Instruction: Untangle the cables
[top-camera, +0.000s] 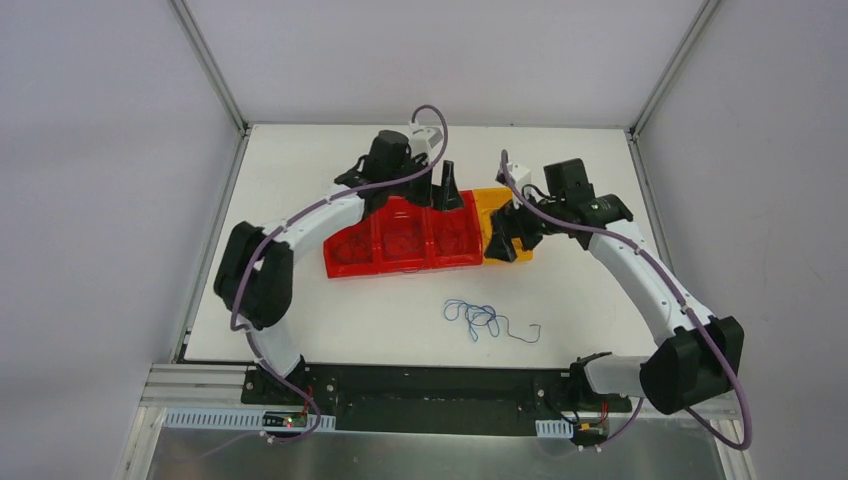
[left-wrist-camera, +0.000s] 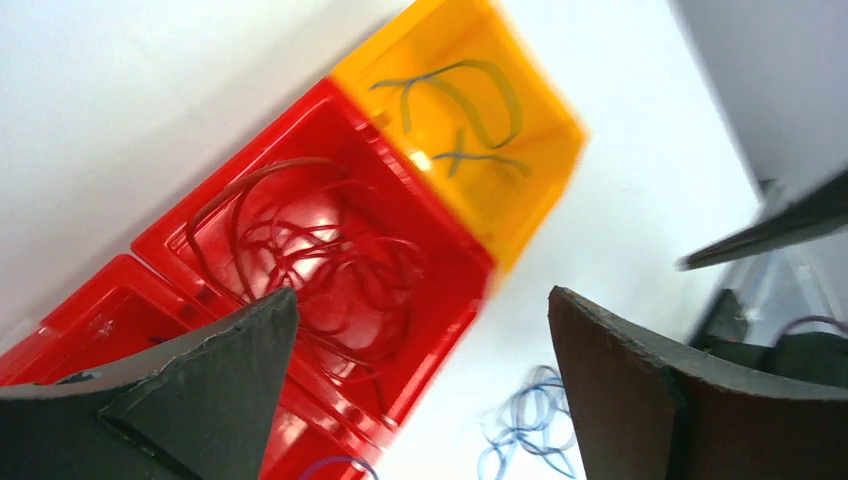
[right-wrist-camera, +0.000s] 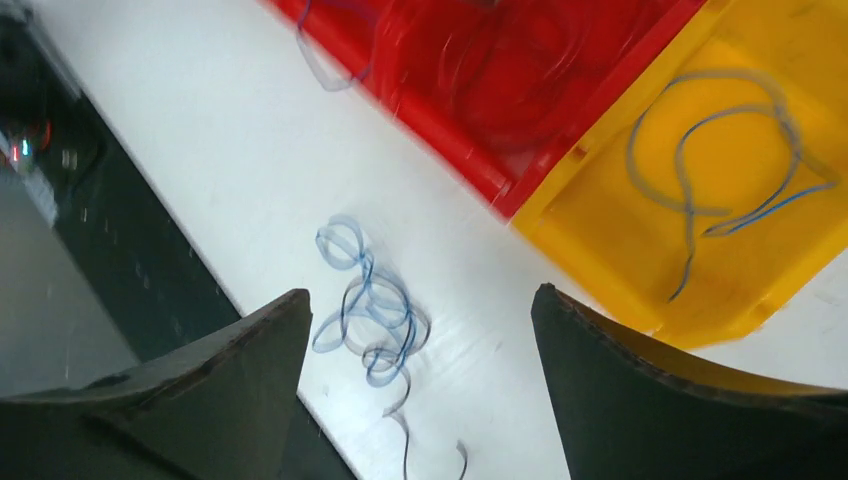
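A tangle of thin blue cables (top-camera: 482, 319) lies loose on the white table in front of the bins; it also shows in the left wrist view (left-wrist-camera: 530, 420) and the right wrist view (right-wrist-camera: 370, 312). Red cables (left-wrist-camera: 320, 250) lie coiled in a red bin (top-camera: 400, 240). Blue cables lie in the yellow bin (top-camera: 492, 207). My left gripper (top-camera: 449, 188) is open and empty above the back of the red bins, jaws wide in its wrist view (left-wrist-camera: 422, 300). My right gripper (top-camera: 503, 241) is open and empty over the yellow bin's front (right-wrist-camera: 420, 295).
Three red bins stand in a row with the yellow bin (right-wrist-camera: 620, 240) joined at their right end. A dark rail (top-camera: 430, 385) runs along the table's near edge, also showing in the right wrist view (right-wrist-camera: 120, 250). Grey walls enclose the table.
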